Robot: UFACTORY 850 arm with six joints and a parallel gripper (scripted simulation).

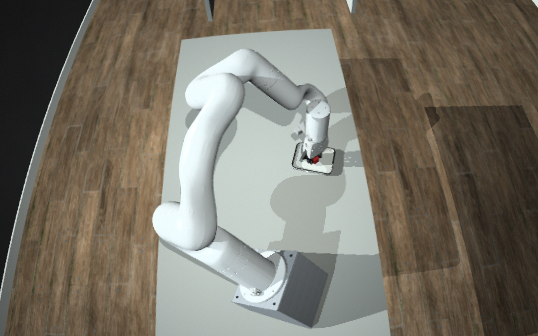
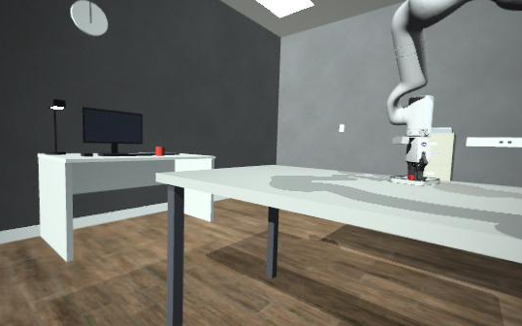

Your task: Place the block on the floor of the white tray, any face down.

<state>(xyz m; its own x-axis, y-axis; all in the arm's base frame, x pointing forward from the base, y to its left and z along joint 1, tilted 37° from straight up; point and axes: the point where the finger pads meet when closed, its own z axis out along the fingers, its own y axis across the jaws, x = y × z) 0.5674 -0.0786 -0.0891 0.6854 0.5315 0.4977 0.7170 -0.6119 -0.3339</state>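
A dark-walled room with wood flooring holds a long grey work table [image 1: 251, 200], on which the arm's base block [image 1: 305, 292] stands at one end.

The claw [image 2: 417, 171] points straight down over the white tray [image 1: 327, 167]. Its fingers stand parted to roughly half their range, wider than a grip on the block would need, so I judge it released and holding nothing. The red block [image 1: 315, 159] lies directly beneath, low between the fingertips, inside the tray's rim; in the exterior view it [image 2: 411, 178] appears level with the tray floor, though actual contact is too small to confirm. The vertical approach suits setting the block down flat without striking the rim.

The placement looks essentially done; a straight lift clear of the block remains. Main risk: a finger dragging the block on withdrawal.
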